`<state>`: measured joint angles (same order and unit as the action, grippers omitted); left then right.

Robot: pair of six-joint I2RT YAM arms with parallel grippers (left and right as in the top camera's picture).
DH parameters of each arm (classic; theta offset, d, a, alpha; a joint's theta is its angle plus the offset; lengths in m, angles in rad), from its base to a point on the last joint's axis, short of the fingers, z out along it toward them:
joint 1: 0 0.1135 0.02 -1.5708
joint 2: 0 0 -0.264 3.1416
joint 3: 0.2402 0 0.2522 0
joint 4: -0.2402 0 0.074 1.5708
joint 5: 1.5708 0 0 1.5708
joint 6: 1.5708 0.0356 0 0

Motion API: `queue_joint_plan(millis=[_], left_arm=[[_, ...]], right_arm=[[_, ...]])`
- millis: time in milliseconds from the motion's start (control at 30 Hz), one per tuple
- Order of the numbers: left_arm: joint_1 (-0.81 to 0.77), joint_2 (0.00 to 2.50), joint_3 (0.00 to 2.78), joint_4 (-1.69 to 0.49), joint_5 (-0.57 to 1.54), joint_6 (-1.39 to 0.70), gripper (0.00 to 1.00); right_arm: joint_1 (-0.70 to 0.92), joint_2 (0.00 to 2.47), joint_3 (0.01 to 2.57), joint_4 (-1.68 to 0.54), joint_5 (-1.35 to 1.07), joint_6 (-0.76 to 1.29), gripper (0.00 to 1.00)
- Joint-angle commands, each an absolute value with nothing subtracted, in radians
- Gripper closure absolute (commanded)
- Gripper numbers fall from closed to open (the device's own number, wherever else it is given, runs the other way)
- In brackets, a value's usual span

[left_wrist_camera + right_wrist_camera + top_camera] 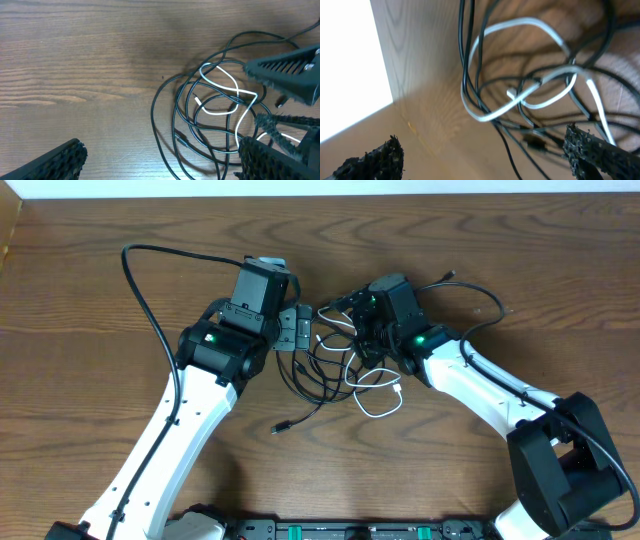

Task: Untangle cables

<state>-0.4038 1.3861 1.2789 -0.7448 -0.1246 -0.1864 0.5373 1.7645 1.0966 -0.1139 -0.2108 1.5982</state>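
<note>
The cables (335, 370) lie in a tangled heap on the wooden table (90, 300) between my two arms: several thin black loops and one white cable (385, 408). A black plug end (281, 427) trails out to the front left. My left gripper (296, 330) is open at the heap's left edge. In the left wrist view its fingers (55, 162) straddle bare wood and black loops (175, 115), with the white cable (225, 82) to the right. My right gripper (366, 338) hangs open over the heap's top. In its wrist view the white cable (520, 105) and black strands (467, 60) lie ahead of the jaws, untouched.
The right gripper's finger (290, 75) shows at the right edge of the left wrist view, close over the tangle. A thick black arm cable (140, 290) arcs over the table at the back left. The table's far edge (320, 195) lies beyond both grippers.
</note>
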Motion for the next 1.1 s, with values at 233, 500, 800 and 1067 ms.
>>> queue_joint_plan(millis=[233, 500, 800, 1067], left_arm=[[-0.401, 1.394, 1.280, -0.748, -0.119, -0.189, 0.02], [-0.401, 1.394, 1.280, -0.748, -0.119, -0.189, 0.02], [-0.401, 1.394, 1.280, -0.748, -0.119, -0.189, 0.02], [-0.401, 1.394, 1.280, -0.748, -0.119, -0.189, 0.02]], right_arm=[[0.558, 1.770, 1.098, -0.112, -0.035, 1.631, 0.04], [0.581, 1.796, 1.098, -0.066, -0.029, 1.631, 0.12], [0.594, 1.864, 1.098, 0.033, -0.028, 1.630, 0.09], [0.593, 1.868, 1.098, 0.033, 0.002, 1.615, 0.14]])
